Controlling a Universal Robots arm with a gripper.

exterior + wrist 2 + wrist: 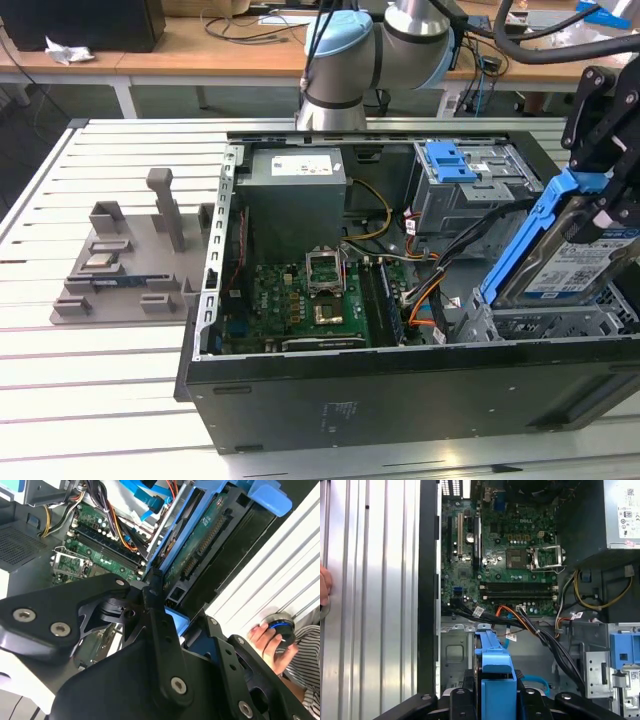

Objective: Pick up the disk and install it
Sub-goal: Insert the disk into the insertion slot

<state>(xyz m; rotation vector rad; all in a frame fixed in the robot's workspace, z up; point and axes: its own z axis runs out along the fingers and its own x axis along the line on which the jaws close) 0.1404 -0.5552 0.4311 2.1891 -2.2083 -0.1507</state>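
Note:
The disk (562,262), a silver drive with a white-and-blue label in a blue bracket, hangs tilted on edge at the exterior view's right. It is just above the metal drive bay (545,322) of the open computer case (400,395). My black gripper (608,205) is shut on its upper end. In the second wrist view the disk's green circuit board (200,540) points down into the case, beyond the gripper (167,617). In the first wrist view the blue bracket (495,672) sits between the fingers (462,700), over the bay floor (454,655).
Inside the case lie the motherboard (300,300), a grey power supply (295,190), a blue latch (450,160) on the upper drive cage and cable bundles (470,250). A grey fixture (135,260) sits on the slatted table. A person's hand (270,641) rests by a knob (278,625).

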